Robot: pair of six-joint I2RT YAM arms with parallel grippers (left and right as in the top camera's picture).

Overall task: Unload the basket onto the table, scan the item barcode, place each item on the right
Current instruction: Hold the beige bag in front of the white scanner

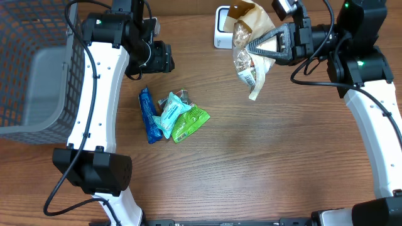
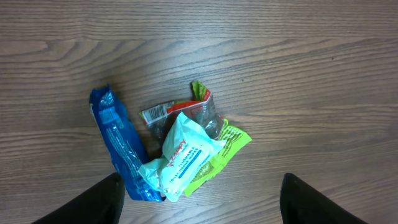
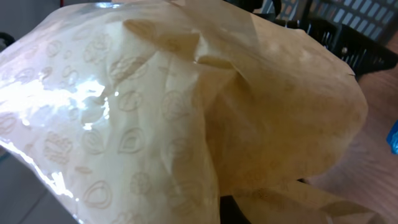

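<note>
Hanging from the closed right gripper [image 1: 256, 48], a tan and clear snack bag [image 1: 246, 68] is held in the air just beside the white scanner [image 1: 222, 30] at the table's [image 1: 282, 157] far edge. The left gripper [image 2: 200, 186] is held above a small pile of packets [image 2: 180, 152], blue, white and green, its jaws spread wide apart.

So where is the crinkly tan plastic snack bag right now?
The tan bag hangs top centre in the overhead view, pinched in the right gripper, just beside the small white scanner box.
</note>
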